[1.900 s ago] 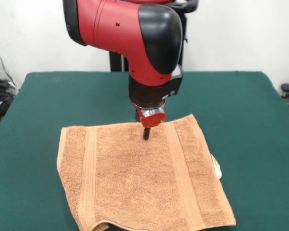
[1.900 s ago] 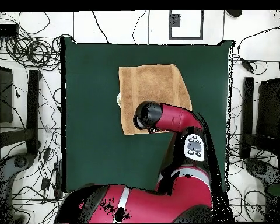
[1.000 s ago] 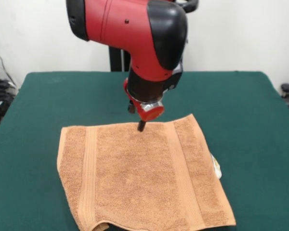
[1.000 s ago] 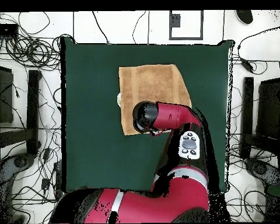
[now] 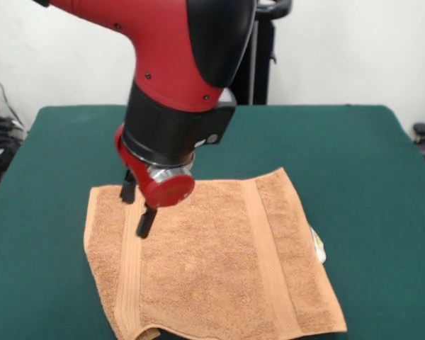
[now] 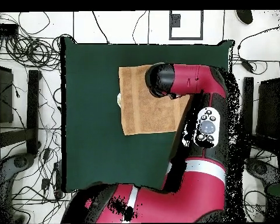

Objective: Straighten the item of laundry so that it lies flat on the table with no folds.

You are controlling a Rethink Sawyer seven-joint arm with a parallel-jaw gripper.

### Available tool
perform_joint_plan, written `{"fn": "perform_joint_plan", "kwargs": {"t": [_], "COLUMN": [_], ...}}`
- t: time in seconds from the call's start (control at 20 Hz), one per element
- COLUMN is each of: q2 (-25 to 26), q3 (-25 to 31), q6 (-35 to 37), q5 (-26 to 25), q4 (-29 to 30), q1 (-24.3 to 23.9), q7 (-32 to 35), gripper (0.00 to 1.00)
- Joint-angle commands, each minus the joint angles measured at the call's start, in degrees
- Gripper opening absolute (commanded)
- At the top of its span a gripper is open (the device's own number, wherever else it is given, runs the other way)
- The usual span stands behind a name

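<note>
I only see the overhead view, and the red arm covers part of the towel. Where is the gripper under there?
Observer: The gripper points down over the towel, beside a woven band near one side edge.
Operator: Does the towel lie flat?
Observer: Mostly, but one corner, at the edge farthest from the robot, curls up a little.
Operator: Is there only that one band?
Observer: No, a second band runs parallel to it near the opposite side.
</note>
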Motion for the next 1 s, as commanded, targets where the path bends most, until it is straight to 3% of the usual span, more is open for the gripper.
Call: {"fn": "perform_joint_plan", "kwargs": {"t": [0.05, 0.7, 1.0], "q2": [7.6, 10.9, 11.9], "q3": [7.4, 9.3, 9.5], "q6": [-4.6, -6.7, -4.1], "q5": [-4.5, -4.5, -3.7], "q4": [-3.7, -5.0, -5.6], "q1": [1.2, 0.7, 0.4], "q7": [-11.7, -10.8, -11.2], "gripper": [1.0, 1.0, 1.0]}}
